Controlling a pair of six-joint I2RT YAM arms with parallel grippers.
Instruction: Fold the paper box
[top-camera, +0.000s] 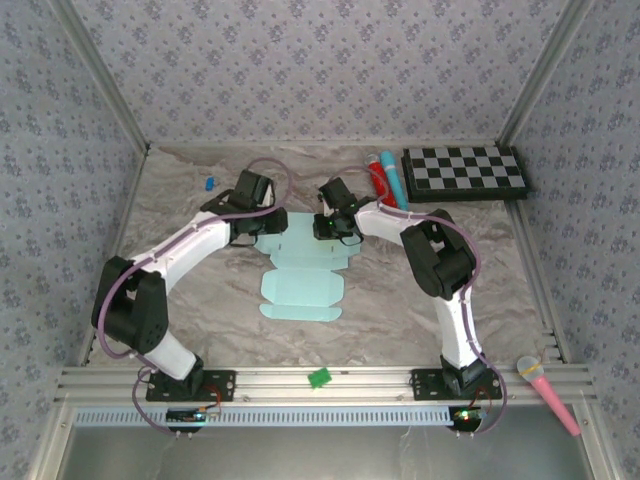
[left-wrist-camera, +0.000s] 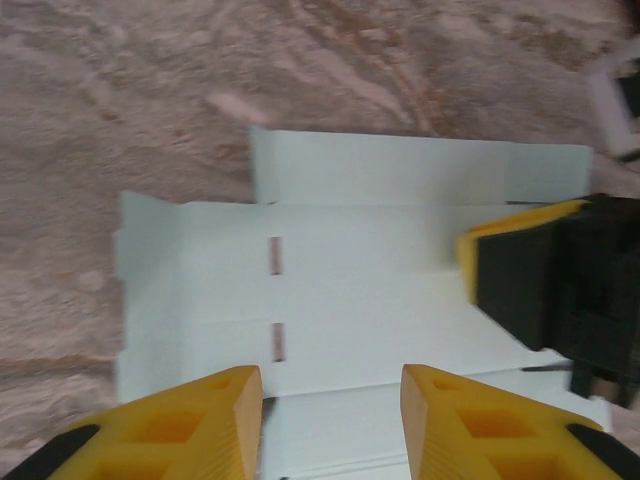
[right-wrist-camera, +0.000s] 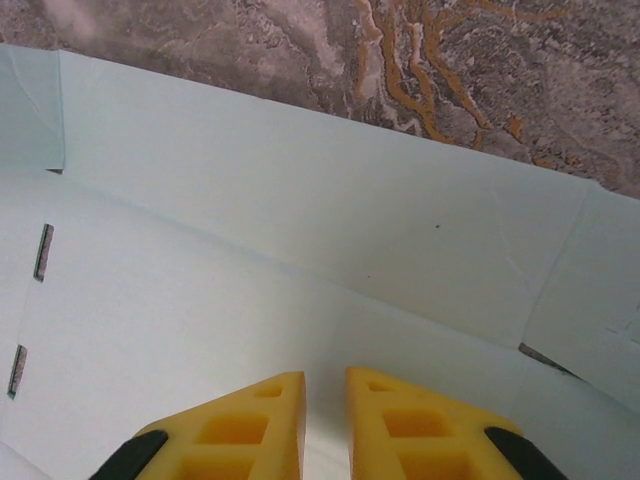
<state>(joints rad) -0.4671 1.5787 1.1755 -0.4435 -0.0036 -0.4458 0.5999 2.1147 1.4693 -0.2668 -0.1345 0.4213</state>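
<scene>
On the rail along the near edge of the table (top-camera: 190, 315) sits a small green piece (top-camera: 320, 377); a pink microphone (top-camera: 547, 392) lies at the near right corner. The box (top-camera: 300, 290) is a flat pale aqua sheet in the middle of the table, its flaps spread, its near end free and its far end under my two grippers. My left gripper (left-wrist-camera: 330, 382) hangs over the sheet's far left part, its yellow fingers (left-wrist-camera: 200, 420) set moderately apart with only card showing between them. My right gripper (right-wrist-camera: 325, 385) is down on the far right part, just beside the left; its fingers stand narrow, a slim gap between the tips, and I cannot tell whether they nip any card; in the left wrist view one yellow-edged finger rests on a panel. Two small slots (left-wrist-camera: 277, 300) are cut in the sheet on the left. Beyond, a tiny blue piece (top-camera: 208, 183) lies near the far left edge; a red and a blue tube (top-camera: 386, 180) lie towards the far right, beside a checkerboard (top-camera: 465, 172) by the far right corner.
</scene>
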